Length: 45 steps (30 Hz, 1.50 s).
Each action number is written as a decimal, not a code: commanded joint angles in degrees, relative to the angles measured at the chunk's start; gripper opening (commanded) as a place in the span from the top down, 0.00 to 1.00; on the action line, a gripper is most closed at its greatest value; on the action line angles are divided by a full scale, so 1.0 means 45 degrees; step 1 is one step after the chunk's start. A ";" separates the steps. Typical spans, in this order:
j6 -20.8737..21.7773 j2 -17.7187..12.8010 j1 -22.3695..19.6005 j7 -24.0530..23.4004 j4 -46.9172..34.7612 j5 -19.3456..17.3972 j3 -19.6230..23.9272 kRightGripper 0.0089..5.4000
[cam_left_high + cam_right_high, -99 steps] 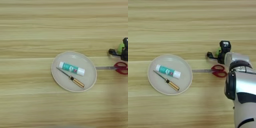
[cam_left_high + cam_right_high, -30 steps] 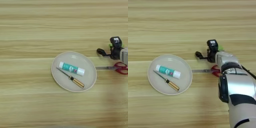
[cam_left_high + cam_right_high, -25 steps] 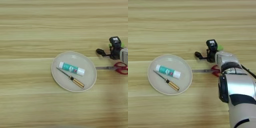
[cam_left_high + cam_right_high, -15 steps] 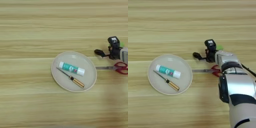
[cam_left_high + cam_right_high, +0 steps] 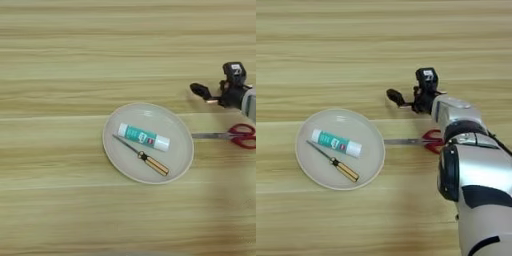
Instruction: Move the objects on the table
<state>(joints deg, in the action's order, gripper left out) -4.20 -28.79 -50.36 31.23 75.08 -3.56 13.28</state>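
Observation:
A beige plate lies on the wooden table. In it are a white glue stick with a teal label and a thin screwdriver with an amber handle. Red-handled scissors lie just right of the plate, blades pointing at it. My right gripper hovers behind the scissors, right of the plate's far edge. Its two black fingers are spread open, one fingertip reaching left, and I see nothing between them. The silver forearm covers part of the scissors' handles in the right eye view.
The arm fills the lower right corner in the right eye view. Bare wood stretches behind the plate, to its left and in front of it.
The gripper has slid left across the table, from above the scissors' handles toward the plate's far right side. Plate, glue stick, screwdriver and scissors lie where they were.

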 commanded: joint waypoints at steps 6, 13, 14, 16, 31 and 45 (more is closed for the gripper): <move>0.1923 -0.0514 -0.1060 -0.2556 -0.0026 0.0736 -0.0130 0.01; 0.0934 -0.0314 -0.1326 -0.4254 0.0460 0.0787 0.0235 0.01; 0.0919 -0.0274 -0.1355 -0.4273 0.0480 0.0835 0.0224 0.01; 0.0613 -0.0157 -0.1430 -0.4099 0.0534 0.0413 0.0712 0.01; -0.0579 0.0258 -0.1124 -0.2541 0.0680 0.0796 0.0845 0.01; -0.0306 0.0627 -0.1072 -0.1518 0.0615 0.1275 0.0353 0.01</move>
<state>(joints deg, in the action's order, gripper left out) -5.67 -26.04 -51.53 23.14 79.57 1.72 15.58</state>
